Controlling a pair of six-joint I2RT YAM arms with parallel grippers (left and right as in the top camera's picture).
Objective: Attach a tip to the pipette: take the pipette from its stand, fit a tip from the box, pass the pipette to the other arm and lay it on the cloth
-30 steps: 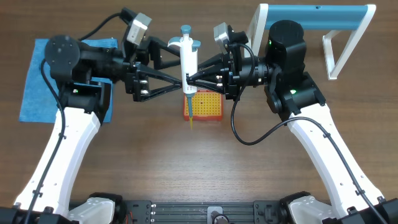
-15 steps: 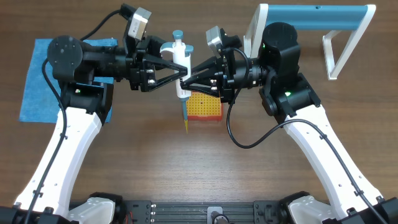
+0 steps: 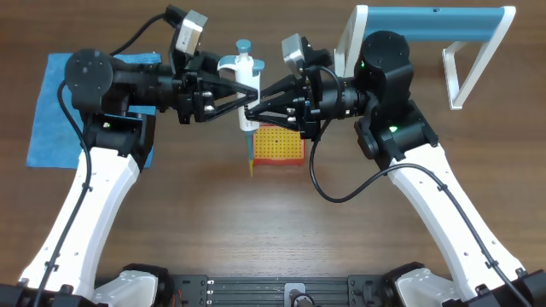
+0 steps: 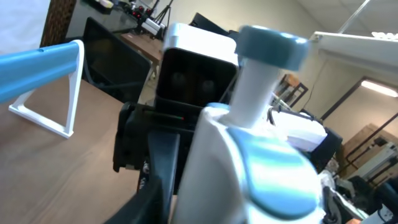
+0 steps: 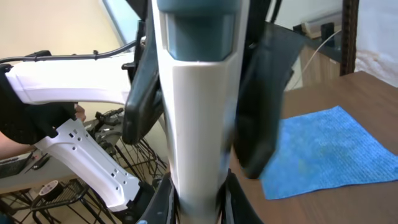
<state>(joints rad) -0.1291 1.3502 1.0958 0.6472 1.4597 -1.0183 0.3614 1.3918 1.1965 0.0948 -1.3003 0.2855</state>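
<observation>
White pipette (image 3: 247,75) (tip (image 3: 251,165) fitted) is pinched by the right jaws, the left still closing; confirm left gripper (image 3: 255,94) holds firm before right gripper (image 3: 252,109) releases.

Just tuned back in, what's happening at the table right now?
This is the handover. The right gripper and the left gripper meet in mid-air, the left still closing, the right closed on the pipette, held upright over the tip box. A yellow tip is already fitted. The blue cloth lies at the table's left; the pipette is not yet on it.
</observation>
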